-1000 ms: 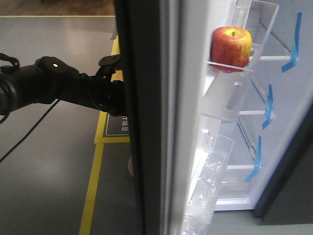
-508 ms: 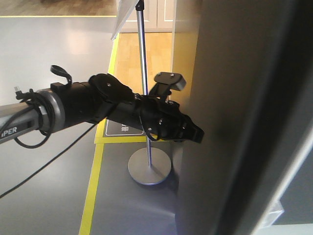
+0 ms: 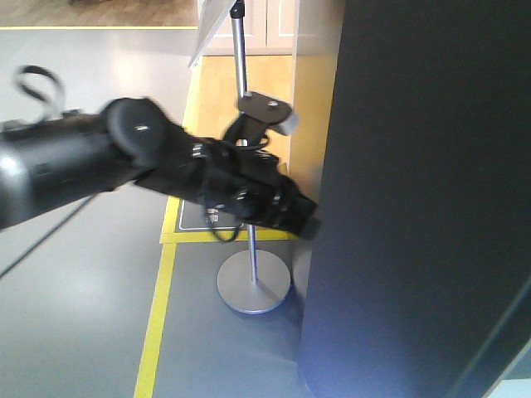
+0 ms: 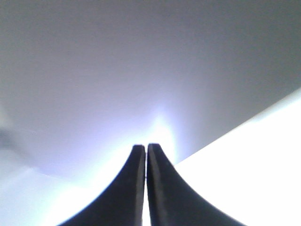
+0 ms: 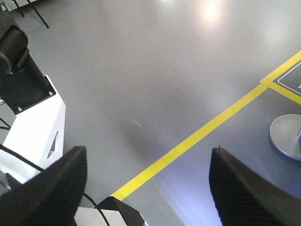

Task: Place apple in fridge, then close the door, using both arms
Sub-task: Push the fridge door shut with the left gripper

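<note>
door (image 3: 415, 207) filled frame right | left arm (image 3: 124, 166) lay centre left, tip against door's left edge | stand (image 3: 253, 286) stood behind arm, lower centre

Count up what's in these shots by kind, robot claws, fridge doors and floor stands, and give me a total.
Claws: 2, the left claw shut, the right claw open
Fridge doors: 1, the dark grey door
Floor stands: 1, the metal stand
Total: 4

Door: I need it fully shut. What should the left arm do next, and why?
Probably push the door inward with the shut left gripper: its tip sits at the dark outer face, and a bright wedge beside it hints at a gap.
</note>
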Controlling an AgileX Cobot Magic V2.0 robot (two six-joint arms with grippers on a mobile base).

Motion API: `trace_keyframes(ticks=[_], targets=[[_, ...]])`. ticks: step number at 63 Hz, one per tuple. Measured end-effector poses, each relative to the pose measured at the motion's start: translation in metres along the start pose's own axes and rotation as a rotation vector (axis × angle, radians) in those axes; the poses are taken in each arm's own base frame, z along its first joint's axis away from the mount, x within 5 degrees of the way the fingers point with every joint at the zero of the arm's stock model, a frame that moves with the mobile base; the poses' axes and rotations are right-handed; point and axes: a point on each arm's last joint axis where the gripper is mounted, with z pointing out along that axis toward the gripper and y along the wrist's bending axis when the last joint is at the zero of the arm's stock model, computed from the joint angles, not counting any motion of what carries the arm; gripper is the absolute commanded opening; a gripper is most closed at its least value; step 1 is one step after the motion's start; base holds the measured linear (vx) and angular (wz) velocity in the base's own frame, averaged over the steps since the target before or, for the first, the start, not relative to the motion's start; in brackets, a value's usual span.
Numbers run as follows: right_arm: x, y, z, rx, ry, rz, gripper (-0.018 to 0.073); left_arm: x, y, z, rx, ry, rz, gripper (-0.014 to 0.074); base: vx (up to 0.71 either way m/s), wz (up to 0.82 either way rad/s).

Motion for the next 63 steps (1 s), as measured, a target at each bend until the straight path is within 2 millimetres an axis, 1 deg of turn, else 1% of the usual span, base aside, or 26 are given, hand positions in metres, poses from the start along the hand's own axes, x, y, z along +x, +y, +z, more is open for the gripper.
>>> trace_keyframes(ticks=[5, 10, 14, 24, 34, 42, 51, 57, 63], targets=[[0.000, 0.000, 0.000, 0.000, 0.000, 0.000, 0.0519, 0.012, -0.004, -0.018, -0.052, -0.018, 0.014, -0.0006, 0.00, 0.00], [0.000, 0.000, 0.000, 0.000, 0.000, 0.000, 0.0519, 0.025, -0.005, -0.032, -0.107, -0.030, 0.017, -0.0006, 0.00, 0.00], [0.000, 0.000, 0.000, 0.000, 0.000, 0.000, 0.0519, 0.040, -0.006, -0.044, -0.152, -0.024, 0.018, -0.0006, 0.00, 0.00], [0.000, 0.000, 0.000, 0.000, 0.000, 0.000, 0.0519, 0.074, -0.005, -0.067, -0.269, 0.030, -0.004, -0.0006, 0.00, 0.00], [0.000, 0.000, 0.000, 0.000, 0.000, 0.000, 0.0519, 0.100, -0.006, -0.095, -0.401, 0.031, -0.052, -0.0006, 0.00, 0.00], [0.000, 0.000, 0.000, -0.003, -0.002, 0.002, 0.0519, 0.120, -0.009, -0.115, -0.458, 0.010, -0.061, -0.0006, 0.00, 0.00], [-0.002, 0.003, 0.000, -0.032, -0.024, 0.023, 0.0519, 0.141, -0.009, -0.127, -0.489, 0.010, -0.068, -0.0006, 0.00, 0.00], [-0.004, 0.005, 0.000, -0.055, -0.043, 0.036, 0.0519, 0.151, -0.007, -0.129, -0.504, 0.032, -0.062, -0.0006, 0.00, 0.00], [-0.003, 0.004, 0.000, -0.045, -0.036, 0.030, 0.0498, 0.157, -0.007, -0.129, -0.509, 0.071, -0.069, -0.0006, 0.00, 0.00]])
